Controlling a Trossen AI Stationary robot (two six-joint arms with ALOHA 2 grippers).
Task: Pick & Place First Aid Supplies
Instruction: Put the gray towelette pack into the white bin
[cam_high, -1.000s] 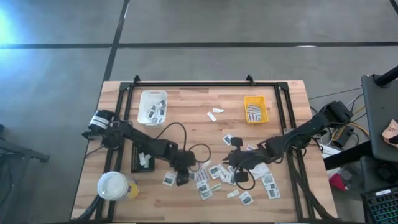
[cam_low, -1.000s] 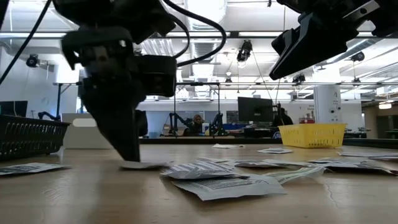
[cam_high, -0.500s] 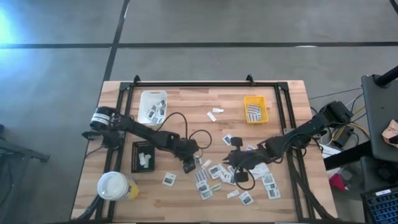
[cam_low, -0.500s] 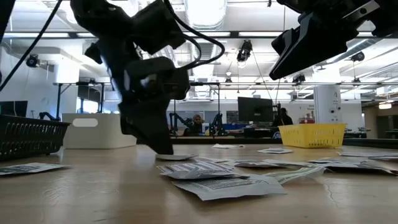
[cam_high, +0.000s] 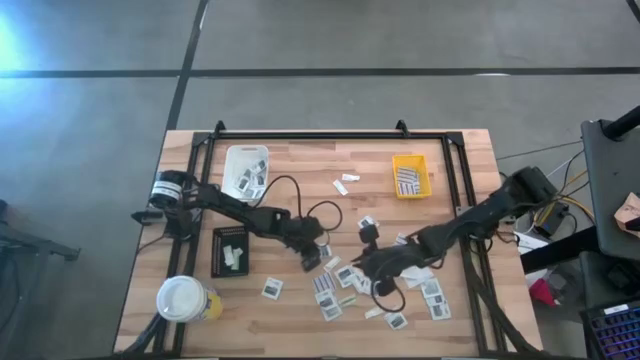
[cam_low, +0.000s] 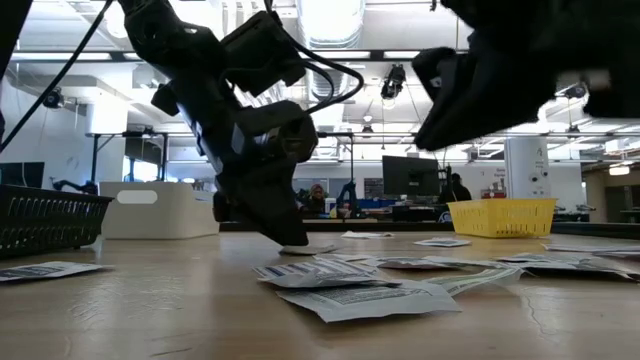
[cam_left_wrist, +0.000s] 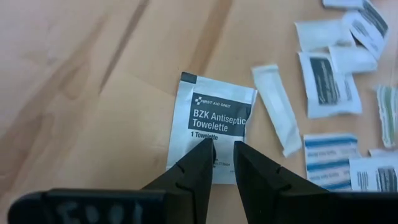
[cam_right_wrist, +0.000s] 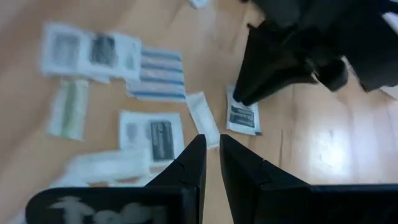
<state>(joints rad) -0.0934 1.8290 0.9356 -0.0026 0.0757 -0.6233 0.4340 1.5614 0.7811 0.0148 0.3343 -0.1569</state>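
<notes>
Many first aid supplies, small white packets (cam_high: 385, 290) and striped strips (cam_left_wrist: 326, 152), lie flat and scattered on the wooden table's near right half. My left gripper (cam_left_wrist: 224, 146) slants down left of that scatter. Its fingertips stand a narrow gap apart on a "BZK Antiseptic Towelette" packet (cam_left_wrist: 214, 112), which lies flat on the wood. The low view shows this gripper (cam_low: 293, 240) reaching down to the packet (cam_low: 308, 248). My right gripper (cam_right_wrist: 211, 140) hangs above the scattered packets with a narrow gap and nothing between its fingers. It points toward the left gripper. My left gripper rests both fingertips (cam_left_wrist: 205, 152) on the top face of the towelette packet, on its half nearer the gripper (cam_left_wrist: 186, 158), just below the printed patch. The fingers slant down from the table's left. The packet lies flat on the table, not pinched between them.
A white tray (cam_high: 232, 158) with some packets stands at the far left and a yellow tray (cam_high: 424, 176) at the far right. A black tray (cam_high: 218, 262) and a white-lidded yellow cup (cam_high: 182, 298) stand near left. One packet (cam_high: 271, 288) lies apart.
My left gripper has swung toward the table's right and far side, nearer the scattered packets, and has turned a little. The packet under its fingertips has slid along the table with it. My right gripper has rolled about its own line and sunk slightly.
</notes>
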